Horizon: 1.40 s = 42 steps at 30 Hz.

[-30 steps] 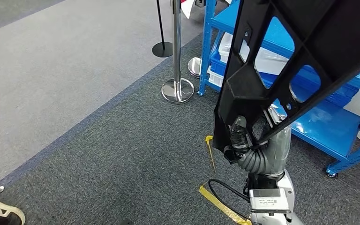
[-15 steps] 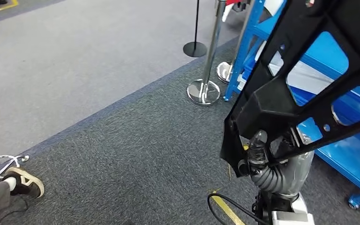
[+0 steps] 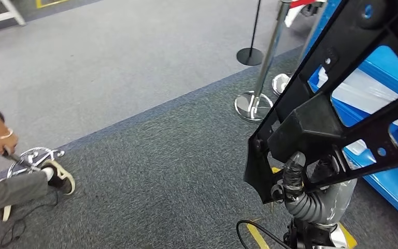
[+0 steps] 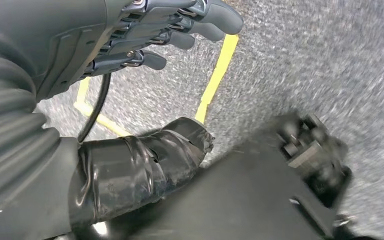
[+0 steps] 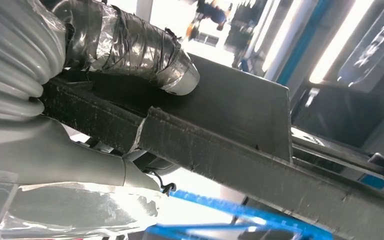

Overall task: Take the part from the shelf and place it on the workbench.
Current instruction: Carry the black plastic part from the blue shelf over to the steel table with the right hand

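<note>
no text, label or number can be read anywhere (the wrist views are partly blurred).

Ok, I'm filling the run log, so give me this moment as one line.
part: black frame part off the blue shelf | right hand: grips part | left hand: open, holds nothing | person: nearby | placement: not yet done

The black frame part [image 3: 337, 98] runs off the head view's top and right edges, covering much of the blue shelf [image 3: 381, 83]. A person [image 3: 0, 171] is cut by the left edge. Carpet [image 4: 340, 65] blurs behind the left hand [image 4: 145, 35].
</note>
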{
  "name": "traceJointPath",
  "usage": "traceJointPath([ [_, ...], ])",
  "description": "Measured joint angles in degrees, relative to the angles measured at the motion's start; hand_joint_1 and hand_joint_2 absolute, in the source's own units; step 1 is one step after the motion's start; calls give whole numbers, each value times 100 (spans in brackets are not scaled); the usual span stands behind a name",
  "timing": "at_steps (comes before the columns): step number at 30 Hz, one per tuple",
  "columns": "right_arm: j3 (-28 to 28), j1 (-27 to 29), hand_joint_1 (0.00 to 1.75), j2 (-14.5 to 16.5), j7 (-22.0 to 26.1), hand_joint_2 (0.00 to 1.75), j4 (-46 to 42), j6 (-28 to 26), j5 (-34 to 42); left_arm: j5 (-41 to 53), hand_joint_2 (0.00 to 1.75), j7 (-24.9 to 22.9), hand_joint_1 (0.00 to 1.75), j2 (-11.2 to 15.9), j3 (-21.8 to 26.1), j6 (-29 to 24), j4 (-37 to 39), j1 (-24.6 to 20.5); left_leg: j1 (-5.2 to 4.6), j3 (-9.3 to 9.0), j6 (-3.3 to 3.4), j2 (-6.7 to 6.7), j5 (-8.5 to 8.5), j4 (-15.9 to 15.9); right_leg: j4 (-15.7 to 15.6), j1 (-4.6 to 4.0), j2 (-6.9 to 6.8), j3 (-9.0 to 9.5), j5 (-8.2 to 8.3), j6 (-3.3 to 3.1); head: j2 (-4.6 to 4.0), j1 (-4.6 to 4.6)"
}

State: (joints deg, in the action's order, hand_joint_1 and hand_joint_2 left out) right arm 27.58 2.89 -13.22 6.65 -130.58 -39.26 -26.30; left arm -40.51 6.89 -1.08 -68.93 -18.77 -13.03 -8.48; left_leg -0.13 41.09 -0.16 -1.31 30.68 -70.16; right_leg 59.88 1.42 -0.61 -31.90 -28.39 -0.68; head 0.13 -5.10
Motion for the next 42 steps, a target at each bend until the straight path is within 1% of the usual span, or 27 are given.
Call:
traceJointPath([
  [2,0,-6,175,13,36,175,-3,0,68,-44,175,-16,0,-20,0,-32,0,-36,22,266,-14,84,134,-499,0,-27,-177,5,-18,-13,0,-1],
  [3,0,-10,175,25,48,175,-3,1,87,-56,175,-18,0,-26,0,-34,0,-32,22,244,2,98,47,-447,0,-38,-255,13,-29,-16,0,-1],
  [4,0,-16,175,37,61,175,-3,1,95,-68,175,-18,0,-29,0,-35,0,-25,14,111,33,123,-123,-187,-1,-49,-326,27,-42,-16,0,0],
  [6,0,-32,175,56,93,175,-4,2,110,-81,175,-18,0,-30,-1,-41,0,-25,-64,-311,145,361,-450,617,-13,-72,-454,67,-69,-9,0,1],
  [8,0,-45,175,70,136,175,-4,2,155,-94,175,-15,0,-30,-1,-58,0,-53,-163,-544,252,571,-542,1077,-38,-87,-566,95,-85,22,0,1],
  [9,0,-48,175,80,156,175,-4,2,187,-105,175,-10,0,-30,-1,-68,0,-59,-192,-554,281,571,-522,1121,-52,-92,-625,105,-92,44,0,2],
  [11,0,-68,175,96,193,175,-4,2,252,-128,175,20,0,-26,-1,-84,0,-31,-178,-605,325,422,-562,1222,-75,-89,-682,160,-123,96,0,5],
  [13,0,-98,175,98,221,175,-4,2,295,-149,175,55,0,-17,-1,-89,0,3,-132,-714,366,285,-623,1372,146,-83,-415,106,-286,125,0,16],
  [15,1,-117,175,98,229,175,-4,2,346,-179,175,68,0,-14,-1,-93,0,-8,-109,-757,398,140,-651,1422,807,-77,-65,-211,-601,134,0,46],
  [17,2,-126,175,98,231,175,4,2,443,-208,175,69,0,-16,-1,-103,0,-23,-103,-752,406,-42,-642,1393,1397,-67,32,-550,-759,162,0,69],
  [18,2,-134,175,98,242,175,14,2,504,-224,175,69,0,-17,0,-111,0,-16,-93,-749,395,-140,-629,1364,1424,-53,42,-601,-674,185,0,71],
  [20,4,-170,175,99,290,175,45,3,634,-260,175,62,0,-19,1,-151,0,6,-55,-731,340,-330,-569,1250,897,10,121,-420,-255,252,0,77],
  [21,10,-200,175,102,323,175,68,4,692,-281,175,42,0,-22,1,-183,0,7,-42,-694,299,-413,-526,1159,574,48,270,-293,-106,291,0,86],
  [23,40,-253,175,126,390,175,111,9,786,-306,175,-92,0,-60,3,-271,0,-41,-27,-560,226,-559,-474,983,236,97,520,-179,-18,289,0,106],
  [24,70,-279,175,149,415,175,141,12,828,-312,175,-212,0,-100,5,-326,0,-83,-21,-495,199,-629,-479,941,233,90,563,-191,-49,257,0,115],
  [25,109,-312,175,179,441,175,174,14,871,-311,175,-369,0,-155,8,-393,0,-131,-11,-442,178,-699,-496,929,236,87,502,-203,-39,206,0,115],
  [26,157,-362,175,214,465,175,218,15,919,-309,175,-537,0,-223,11,-469,-2,-179,-6,-411,159,-691,-507,925,229,82,425,-203,-27,167,0,114],
  [28,263,-481,175,283,531,175,306,16,1054,-306,175,-882,0,-380,17,-643,-21,-310,-15,-289,115,-401,-418,727,200,82,279,-184,-8,103,0,73],
  [30,368,-626,175,331,625,175,405,29,1286,-305,175,-1209,0,-573,25,-838,-51,-516,-6,32,71,-16,-153,124,177,50,104,-171,-4,66,0,28],
  [32,478,-853,175,385,723,175,559,73,1558,-310,175,-1496,0,-786,36,-1048,-68,-756,23,380,57,83,35,-490,173,14,-85,-172,-9,48,0,28],
  [33,533,-974,175,425,756,175,645,97,1663,-315,175,-1597,0,-888,46,-1130,-72,-859,25,433,69,90,-2,-564,173,0,-168,-169,-14,44,0,26],
  [34,581,-1079,175,468,781,175,721,115,1735,-321,175,-1660,0,-964,59,-1189,-73,-944,21,368,90,99,-136,-421,172,-11,-249,-158,-21,40,0,29],
  [35,622,-1157,175,504,798,175,778,123,1778,-328,175,-1686,0,-1028,72,-1213,-73,-1006,6,200,125,145,-330,-94,167,-20,-318,-139,-31,37,0,27],
  [37,689,-1263,175,557,823,175,875,124,1820,-353,175,-1694,0,-1122,90,-1229,-73,-1087,-92,-190,212,430,-593,660,134,-37,-430,-97,-45,47,0,29],
  [39,728,-1328,175,585,835,175,956,123,1831,-374,175,-1681,0,-1169,103,-1230,-73,-1143,-195,-352,283,622,-625,1012,76,-48,-529,-71,-39,82,0,25],
  [41,762,-1362,175,607,837,175,1024,122,1835,-385,175,-1670,0,-1187,121,-1231,-72,-1164,-197,-402,321,502,-658,1131,18,-50,-627,-31,-46,132,0,24],
  [42,787,-1378,175,617,837,175,1059,122,1838,-390,175,-1665,0,-1201,128,-1230,-71,-1163,-180,-459,335,427,-684,1213,29,-44,-561,-8,-71,151,0,24],
])
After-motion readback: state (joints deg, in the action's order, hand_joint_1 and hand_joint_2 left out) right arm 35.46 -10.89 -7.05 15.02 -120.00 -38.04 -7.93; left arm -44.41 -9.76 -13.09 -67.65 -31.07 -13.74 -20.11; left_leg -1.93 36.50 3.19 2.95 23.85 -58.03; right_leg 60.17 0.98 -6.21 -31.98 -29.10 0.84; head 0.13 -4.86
